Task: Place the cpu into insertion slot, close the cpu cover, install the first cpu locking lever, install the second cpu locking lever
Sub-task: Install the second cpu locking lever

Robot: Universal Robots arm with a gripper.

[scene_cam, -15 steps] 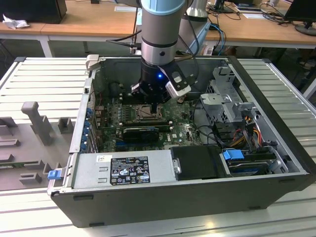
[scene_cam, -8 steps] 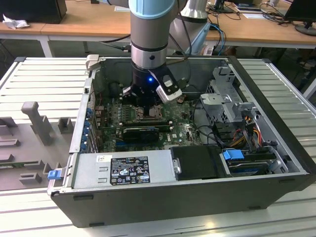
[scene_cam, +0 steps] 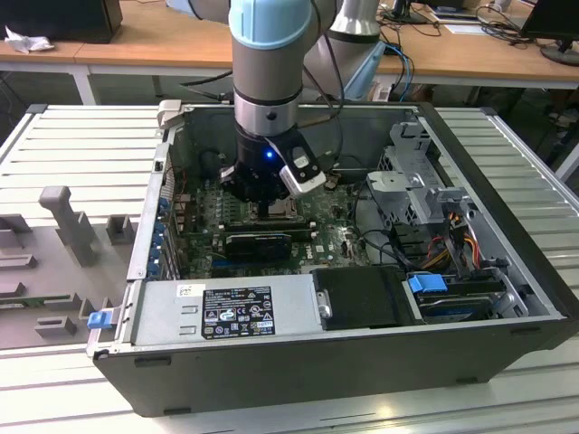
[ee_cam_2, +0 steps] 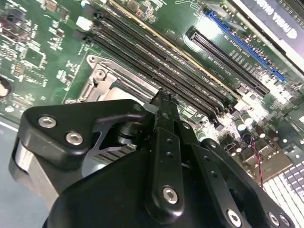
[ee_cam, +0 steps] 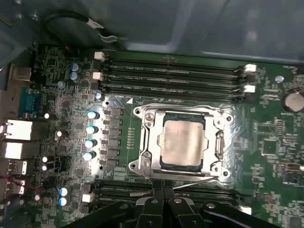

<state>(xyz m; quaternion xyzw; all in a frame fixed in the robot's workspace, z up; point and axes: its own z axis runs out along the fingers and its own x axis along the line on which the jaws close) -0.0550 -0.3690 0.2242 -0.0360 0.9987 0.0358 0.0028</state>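
Observation:
In the first wrist view the pale silver cpu (ee_cam: 183,145) lies flat in the insertion slot (ee_cam: 135,165) on the green motherboard. The silver cpu cover (ee_cam: 148,142) lies down around it, and the chip shows through its cut-out centre. A thin wire locking lever (ee_cam: 194,181) runs along the socket edge nearest my fingers. My gripper (ee_cam: 159,189) is shut, its tips pressed together right at that edge, with nothing visibly between them. In the second wrist view the gripper (ee_cam_2: 163,97) stands just over the socket's metal rim (ee_cam_2: 102,83). In the exterior view the gripper (scene_cam: 270,210) is low inside the open computer case.
Long black memory slots (ee_cam: 171,71) flank the socket on both sides. A black card (scene_cam: 258,242) lies just in front of the gripper, and the power supply (scene_cam: 226,312) beyond that. A drive cage (scene_cam: 425,181) and loose cables (scene_cam: 380,240) fill the exterior view's right.

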